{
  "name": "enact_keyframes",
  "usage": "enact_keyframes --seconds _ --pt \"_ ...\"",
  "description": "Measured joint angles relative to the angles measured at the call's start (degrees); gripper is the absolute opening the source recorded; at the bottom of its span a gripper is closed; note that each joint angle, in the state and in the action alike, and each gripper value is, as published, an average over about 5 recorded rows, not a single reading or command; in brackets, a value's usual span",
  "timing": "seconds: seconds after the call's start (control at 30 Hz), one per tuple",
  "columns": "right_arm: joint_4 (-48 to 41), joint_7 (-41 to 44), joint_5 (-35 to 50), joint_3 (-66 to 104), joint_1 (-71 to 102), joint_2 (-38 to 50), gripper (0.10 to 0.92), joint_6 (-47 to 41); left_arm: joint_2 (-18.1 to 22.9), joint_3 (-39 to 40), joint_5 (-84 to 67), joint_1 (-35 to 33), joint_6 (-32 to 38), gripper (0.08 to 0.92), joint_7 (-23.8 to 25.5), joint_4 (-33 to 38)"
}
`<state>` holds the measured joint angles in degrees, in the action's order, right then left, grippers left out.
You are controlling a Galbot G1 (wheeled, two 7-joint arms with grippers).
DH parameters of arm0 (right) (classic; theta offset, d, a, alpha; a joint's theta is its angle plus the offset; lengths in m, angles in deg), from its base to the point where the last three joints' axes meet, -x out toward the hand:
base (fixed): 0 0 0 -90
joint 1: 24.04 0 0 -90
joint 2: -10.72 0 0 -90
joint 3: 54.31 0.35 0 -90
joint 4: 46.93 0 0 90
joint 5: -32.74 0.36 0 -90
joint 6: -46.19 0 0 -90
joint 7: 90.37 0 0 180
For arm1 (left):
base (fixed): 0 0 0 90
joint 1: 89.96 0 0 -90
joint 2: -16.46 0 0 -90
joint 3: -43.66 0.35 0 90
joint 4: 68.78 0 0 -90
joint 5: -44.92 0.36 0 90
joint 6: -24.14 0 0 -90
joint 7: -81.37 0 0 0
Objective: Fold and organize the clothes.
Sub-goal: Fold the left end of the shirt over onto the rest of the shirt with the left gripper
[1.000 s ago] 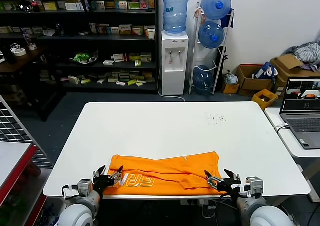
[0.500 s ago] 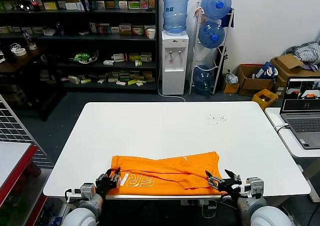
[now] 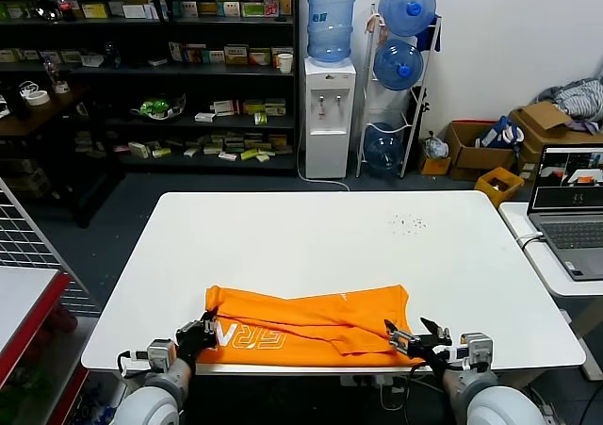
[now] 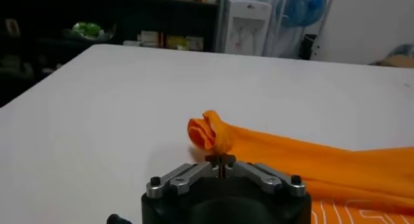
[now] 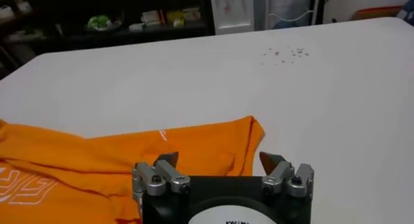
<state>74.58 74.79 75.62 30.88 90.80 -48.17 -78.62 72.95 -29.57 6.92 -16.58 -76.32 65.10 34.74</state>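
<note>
The orange T-shirt [image 3: 311, 317] lies folded into a long strip along the near edge of the white table [image 3: 330, 237], with white lettering [image 3: 250, 336] showing near its left end. My left gripper [image 3: 209, 330] is shut on the shirt's left edge. In the left wrist view the closed gripper [image 4: 221, 159] pinches the cloth, and a bunched fold [image 4: 207, 131] rises just beyond it. My right gripper [image 3: 407, 338] is open at the shirt's right end. In the right wrist view the gripper [image 5: 219, 159] has its fingers spread over the shirt's corner [image 5: 194, 147], holding nothing.
Small dark specks [image 3: 407, 222] lie on the table's far right. An open laptop [image 3: 568, 208] sits on a side table to the right. A red-edged wire rack [image 3: 28, 284] stands on the left. Shelves [image 3: 141, 67], a water dispenser [image 3: 328, 114] and cardboard boxes [image 3: 528, 133] stand behind.
My left gripper was open at the shirt's left end and has closed on its edge, and that corner has bunched up slightly. The right gripper has barely moved and stays open.
</note>
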Motion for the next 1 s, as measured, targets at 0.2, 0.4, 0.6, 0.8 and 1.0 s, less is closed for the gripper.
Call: enact_keyframes --seconds 0.2,0.4,0.6,0.8,1.0 --pt "-0.73 0.03 -0.53 -0.90 -1.23 -0.48 0.823 0.39 -3.37 -2.89 -1.58 -0.35 -0.12 0.106 0.18 -0.07" --pt "-1.45 0.27 -1.21 -2.04 -2.73 -1.12 0.823 0.79 -8.76 -7.55 -4.19 -1.28 -0.16 0.106 0.65 -1.48" --pt "-1.94 0.59 -1.81 -3.23 -4.00 -1.57 0.823 1.21 -14.84 -12.50 -5.80 -2.46 0.21 0.106 1.46 -4.51" --pt "-2.31 0.86 -2.61 -4.33 -4.63 -2.09 0.823 1.61 -20.73 -15.69 -6.34 -3.44 0.61 0.106 2.06 -8.27" --pt "-2.81 0.89 -3.71 -4.73 -4.39 -2.83 0.823 1.79 -23.04 -16.57 -7.98 -3.96 -0.29 0.106 1.10 -7.58"
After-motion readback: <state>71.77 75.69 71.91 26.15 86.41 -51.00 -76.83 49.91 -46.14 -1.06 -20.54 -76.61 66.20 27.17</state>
